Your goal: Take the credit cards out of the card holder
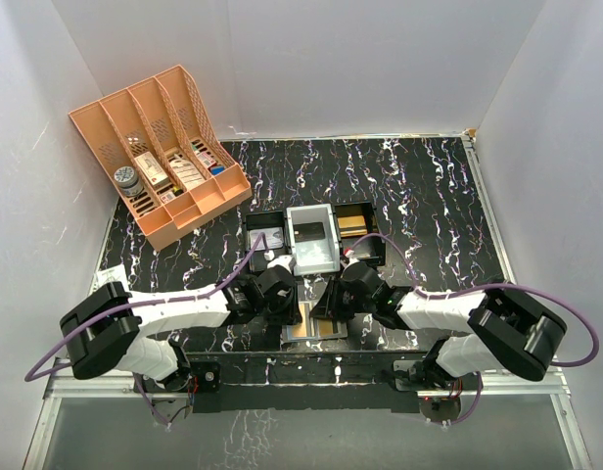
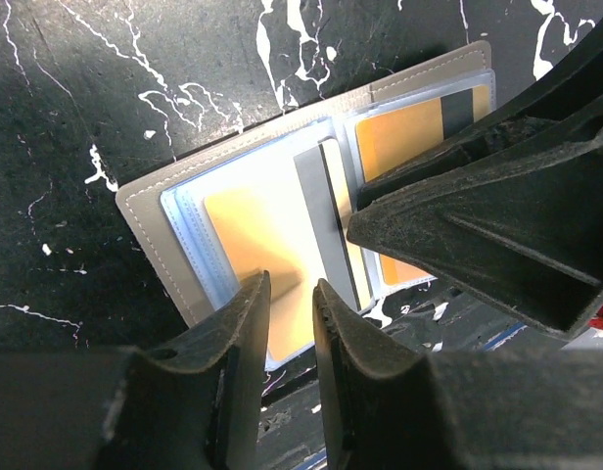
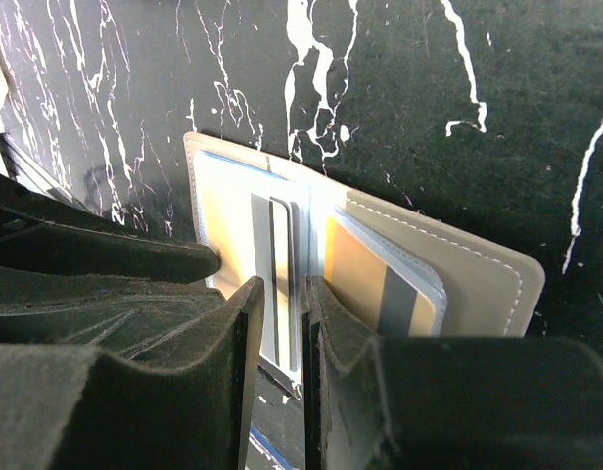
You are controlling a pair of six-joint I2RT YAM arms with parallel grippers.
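- The card holder lies open on the tabletop, with a gold card inside.
- The left gripper is nearly pressed together; I cannot tell its grasp.
- The right gripper is slightly open at the holder's centre sleeve.

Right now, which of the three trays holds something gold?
The black tray on the right; the white middle tray holds a dark item, the left black tray a grey item.

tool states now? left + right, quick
Left tool: nearly closed over the card holder edge; whether it grips cannot be told.
Right tool: slightly open at a clear sleeve of the card holder.
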